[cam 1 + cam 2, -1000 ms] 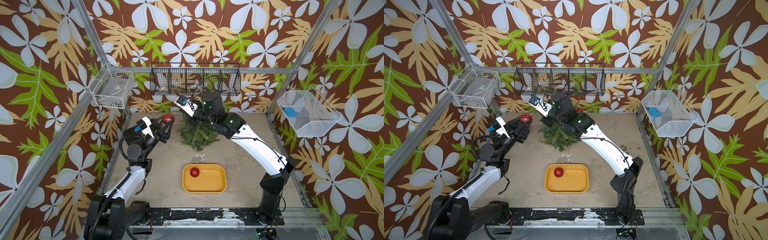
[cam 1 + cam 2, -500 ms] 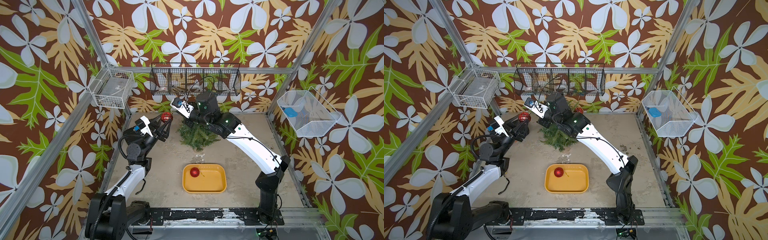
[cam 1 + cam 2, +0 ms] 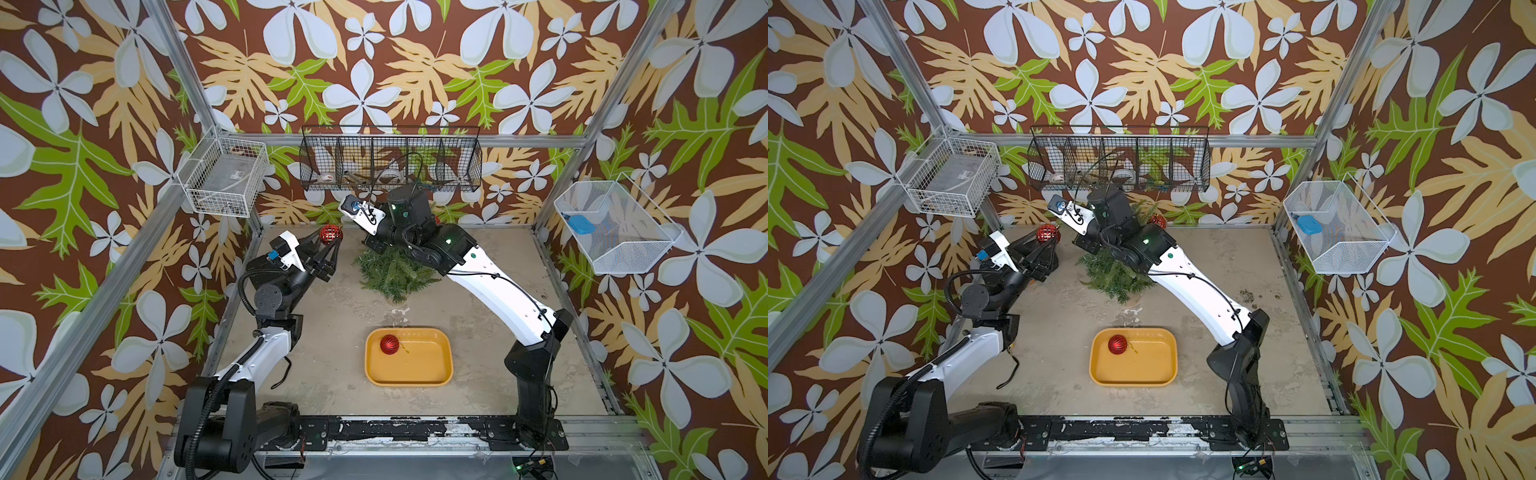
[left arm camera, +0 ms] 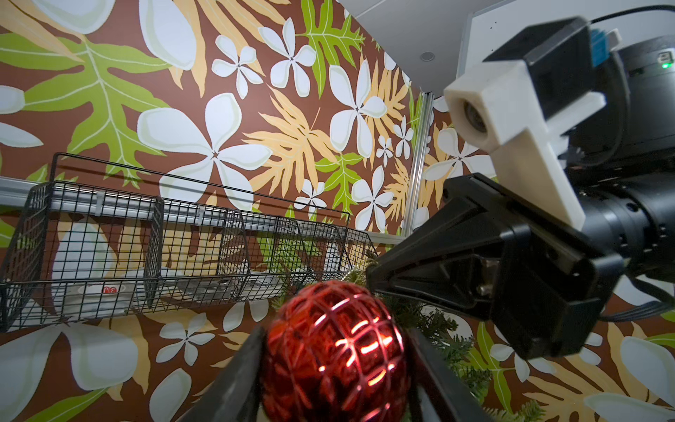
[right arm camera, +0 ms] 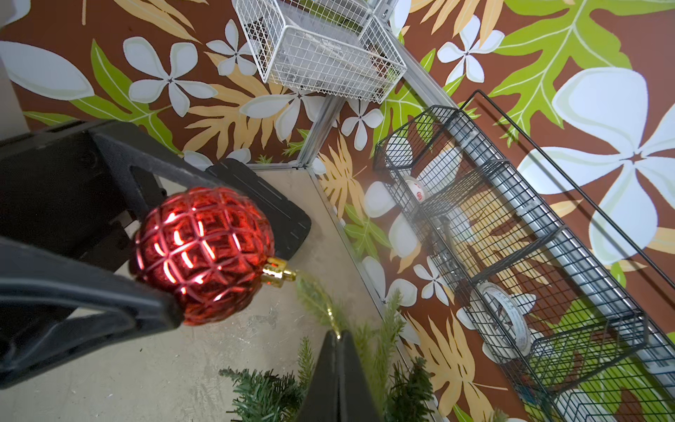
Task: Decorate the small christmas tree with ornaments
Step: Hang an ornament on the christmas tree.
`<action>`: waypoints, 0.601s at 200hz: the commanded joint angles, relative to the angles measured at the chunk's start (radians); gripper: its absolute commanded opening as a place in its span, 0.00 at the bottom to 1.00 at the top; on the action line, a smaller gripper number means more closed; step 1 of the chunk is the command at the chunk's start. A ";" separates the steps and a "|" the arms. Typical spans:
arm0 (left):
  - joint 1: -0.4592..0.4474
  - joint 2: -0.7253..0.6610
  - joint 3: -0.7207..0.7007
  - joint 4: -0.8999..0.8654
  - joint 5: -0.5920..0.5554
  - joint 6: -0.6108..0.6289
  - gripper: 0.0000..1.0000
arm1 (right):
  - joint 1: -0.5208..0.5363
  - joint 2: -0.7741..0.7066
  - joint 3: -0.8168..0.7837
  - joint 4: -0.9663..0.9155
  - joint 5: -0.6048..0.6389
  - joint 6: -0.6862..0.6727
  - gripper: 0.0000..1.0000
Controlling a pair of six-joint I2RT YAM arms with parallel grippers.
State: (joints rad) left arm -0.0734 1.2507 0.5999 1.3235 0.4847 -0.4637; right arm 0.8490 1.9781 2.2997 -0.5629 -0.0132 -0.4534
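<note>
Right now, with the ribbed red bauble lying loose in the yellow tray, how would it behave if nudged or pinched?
The ribbed red bauble is round and lies free, so a nudge would probably roll it until the raised rim of the yellow tray stops it. Its glossy shell looks slick and thin: a grip might slip. The gold loop beside it looks limp.

Small fir tree [image 3: 392,272]: dark green, bushy, near the back of the bench [image 3: 332,332].
Faceted red bauble [image 3: 331,234]: gold cap, raised beside the tree, clamped in the left hand [image 3: 331,240].
Ribbed red bauble [image 3: 389,344]: lying in the yellow tray [image 3: 409,377].
Third red bauble [image 3: 1158,221]: behind the tree, partly hidden.
</note>
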 commanded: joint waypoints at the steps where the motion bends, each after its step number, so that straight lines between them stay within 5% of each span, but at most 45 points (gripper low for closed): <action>1: 0.018 0.019 -0.002 0.107 0.033 -0.054 0.18 | -0.001 0.010 0.017 -0.003 0.013 -0.011 0.00; 120: 0.028 0.081 0.048 0.108 0.108 -0.081 0.15 | 0.010 0.043 0.065 -0.022 0.028 -0.008 0.00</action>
State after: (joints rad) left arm -0.0483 1.3289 0.6441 1.4017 0.5735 -0.5293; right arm 0.8593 2.0167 2.3585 -0.5755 0.0002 -0.4538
